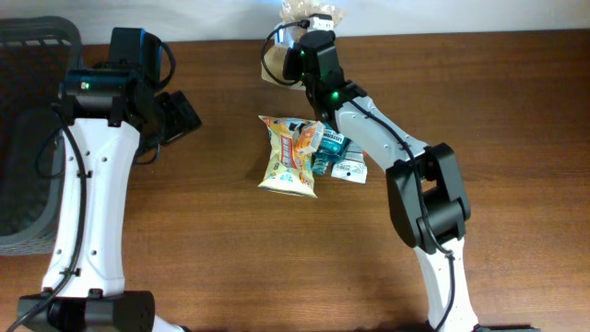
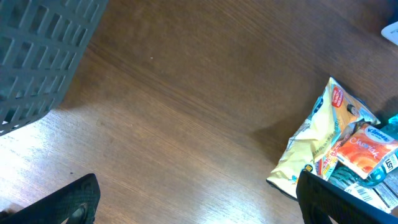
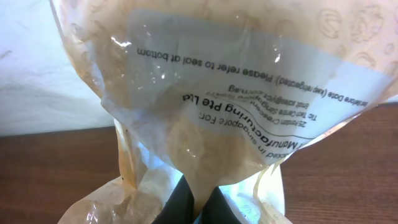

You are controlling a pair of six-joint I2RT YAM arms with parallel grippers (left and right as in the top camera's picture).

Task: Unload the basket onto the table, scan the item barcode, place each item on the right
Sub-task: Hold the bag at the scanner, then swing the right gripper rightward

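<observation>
I see the right gripper (image 3: 195, 203) clenched on the translucent tan bag (image 3: 236, 93), printed side to the wrist camera, at the table's (image 1: 516, 101) far edge. Left gripper (image 1: 177, 116) spread wide near the grey basket (image 1: 28, 92).

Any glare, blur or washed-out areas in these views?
Overhead: sharp, but the clear bag blends into the pale wall. Left wrist: sharp, the snack pouch casts a faint shadow. Right wrist: glare spots on the bag film, print upside down.

Clear bag (image 1: 315, 11) partly beyond the overhead top edge, basket (image 1: 32, 39) beyond the left.
</observation>
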